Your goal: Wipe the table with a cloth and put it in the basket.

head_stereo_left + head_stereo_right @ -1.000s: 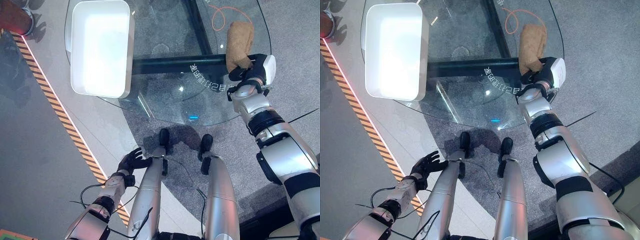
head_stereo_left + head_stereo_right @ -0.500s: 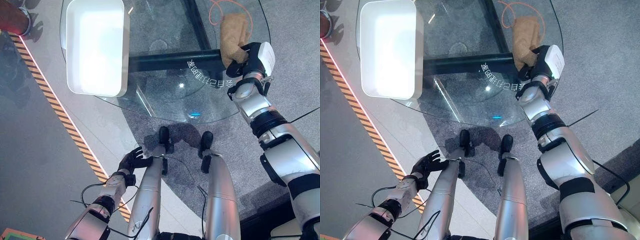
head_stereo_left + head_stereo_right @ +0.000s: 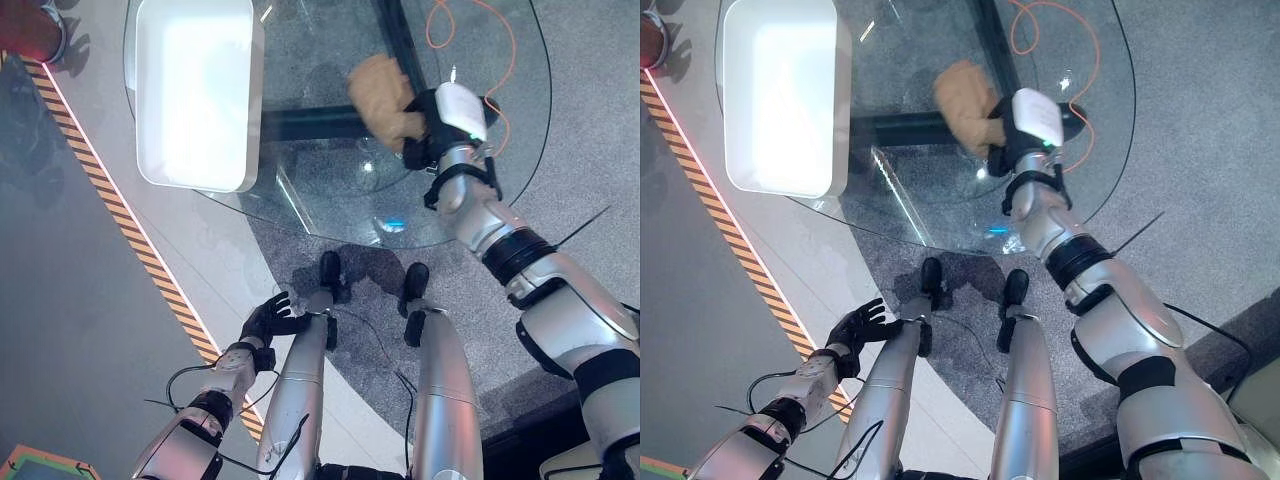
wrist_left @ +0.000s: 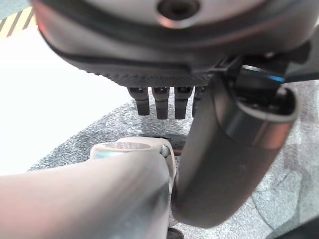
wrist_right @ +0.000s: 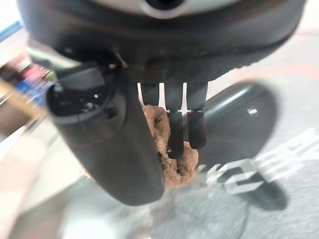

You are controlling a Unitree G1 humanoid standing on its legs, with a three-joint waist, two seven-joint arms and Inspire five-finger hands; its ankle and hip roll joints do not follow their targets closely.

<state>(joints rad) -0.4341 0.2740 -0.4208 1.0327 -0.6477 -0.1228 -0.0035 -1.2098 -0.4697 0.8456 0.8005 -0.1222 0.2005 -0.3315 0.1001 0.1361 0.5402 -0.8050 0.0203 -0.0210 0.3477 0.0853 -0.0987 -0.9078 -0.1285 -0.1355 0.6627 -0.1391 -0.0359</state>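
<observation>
The right hand [image 3: 432, 135] is over the round glass table [image 3: 520, 150], near its middle, with the arm reaching in from the table's near right edge. Its fingers and thumb are curled round one end of a tan-brown cloth [image 3: 383, 92]; the right wrist view shows the cloth [image 5: 169, 149] pinched between the thumb and the dark fingers [image 5: 175, 130]. The rest of the cloth lies bunched on the glass, extending from the hand toward the far left of it. The cloth sits above the dark beam [image 3: 310, 122] that runs under the glass.

A white rectangular basket [image 3: 195, 90] stands on the left part of the table, its long side running away from the robot. It overhangs the table's left edge. The cloth is well apart from the basket, to its right, with bare glass between them. The basket's inside is brightly lit and no contents can be made out.

An orange cable [image 3: 495, 70] loops at the far right of the table area, beyond the right hand; whether it lies on the glass or under it cannot be told.

The left hand [image 3: 268, 320] hangs low beside the robot, off the table, above the floor near the black-and-yellow striped floor line [image 3: 130, 235]. Its fingers are spread and relaxed, holding nothing.
</observation>
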